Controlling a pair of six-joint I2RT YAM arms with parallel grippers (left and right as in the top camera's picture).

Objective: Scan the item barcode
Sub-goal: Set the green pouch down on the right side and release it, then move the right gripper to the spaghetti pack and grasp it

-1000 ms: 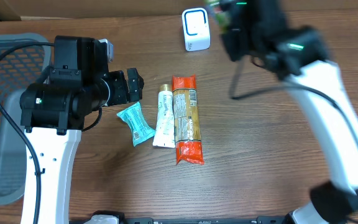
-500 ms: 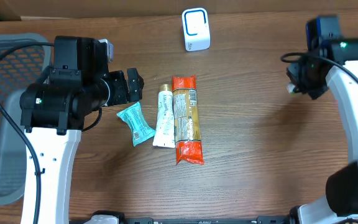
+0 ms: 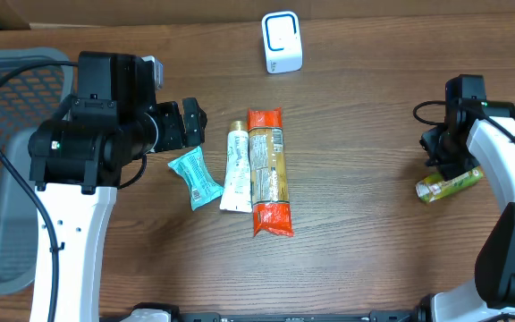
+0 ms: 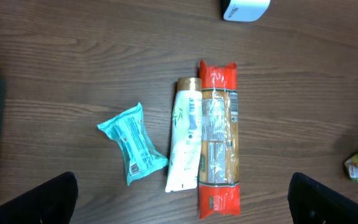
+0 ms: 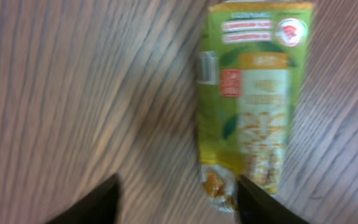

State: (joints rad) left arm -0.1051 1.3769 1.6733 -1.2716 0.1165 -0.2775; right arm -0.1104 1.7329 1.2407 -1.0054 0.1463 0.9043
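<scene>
Green-and-yellow foil snack packet (image 3: pixel 450 186) lying free at right of brown wooden table (image 3: pixel 356 250), well apart from white box scanner (image 3: pixel 282 42), beneath parted right gripper (image 5: pixel 179 202), left gripper (image 4: pixel 182 180) also agape; crimped end by one fingertip, liable to snag on lift-off.

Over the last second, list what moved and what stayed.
The right gripper swung from the scanner at the back to the right side and opened, leaving a green packet lying on the table under it. The left gripper, teal packet, tube and orange package stayed put.
</scene>
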